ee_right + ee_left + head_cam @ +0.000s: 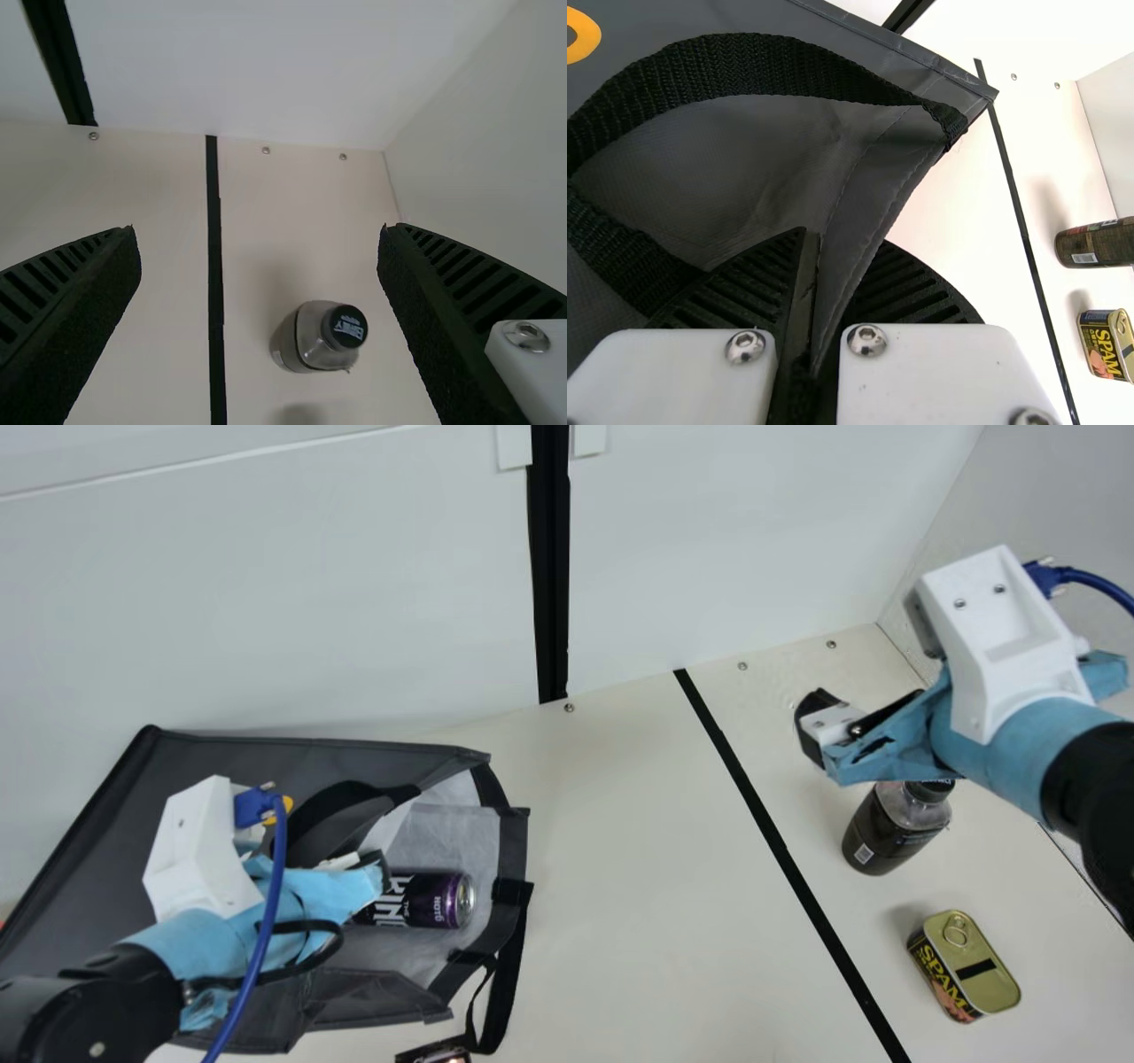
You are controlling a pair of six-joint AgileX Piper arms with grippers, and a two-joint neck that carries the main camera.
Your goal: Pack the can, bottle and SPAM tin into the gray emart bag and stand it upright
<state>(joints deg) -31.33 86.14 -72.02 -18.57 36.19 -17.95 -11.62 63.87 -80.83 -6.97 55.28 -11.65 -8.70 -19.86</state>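
Observation:
The gray bag (pixel 80 850) lies on its side at the main view's left, mouth facing right. The purple-black can (pixel 425 901) rests inside on the pale lining. At the mouth is my left gripper (pixel 376 872); in the left wrist view the left gripper (pixel 844 252) pinches a fold of the bag's gray edge (pixel 877 186). My right gripper (pixel 850 735), spread wide, hangs over the table at right; in the right wrist view the right gripper (pixel 257 232) has nothing between its fingers. Below it stands the dark bottle (pixel 895 833). Nearer the front stands the SPAM tin (pixel 966 965).
A black tape line (pixel 780 850) crosses the table between the bag and the bottle. White walls (pixel 354 602) rise behind and at right. A black strap (pixel 505 974) hangs off the bag's mouth, beside a small dark object (pixel 436 1052) at the front edge.

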